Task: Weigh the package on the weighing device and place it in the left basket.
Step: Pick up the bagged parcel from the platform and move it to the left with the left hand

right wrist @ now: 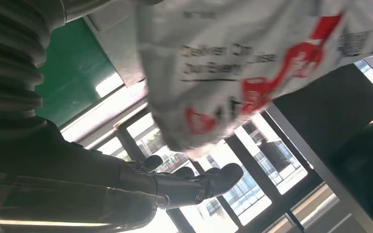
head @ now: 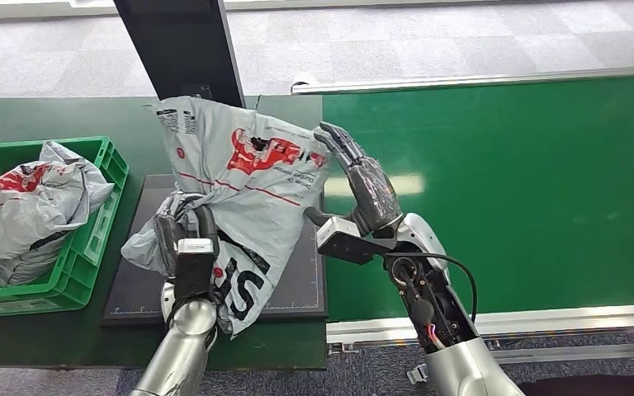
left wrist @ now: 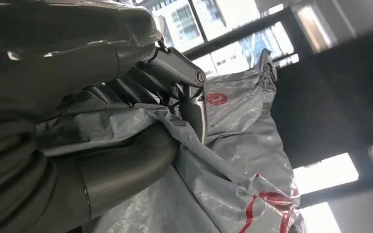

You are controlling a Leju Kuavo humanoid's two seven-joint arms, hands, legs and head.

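1. Gripping a bunched fold of the grey package (head: 243, 186), the left hand (head: 183, 235) holds it up over the black scale (head: 297, 280), its fingers (left wrist: 184, 87) clenched round the plastic in the left wrist view.
2. Up at the package's right edge, the right hand (head: 363, 186) stands with fingers stretched out and apart, grasping nothing; in the right wrist view those fingers (right wrist: 194, 187) sit apart from the bag, just below it in that picture.
3. Printing on the package: a big red logo across the upper half, a thin red stripe under it, bold black letters near the lower end that look like "SF", and a small red round mark by the top left corner.
4. From the right wrist camera a line of black text reads roughly "Deliver On…", the rest too blurred to make out.
5. A label of fine black print sits at the top left corner, unreadable.
6. Over on the left, the green basket (head: 91, 239) already holds another grey bag (head: 29, 206) with the same red marking.
7. Right of the scale runs the green conveyor belt (head: 503, 190).
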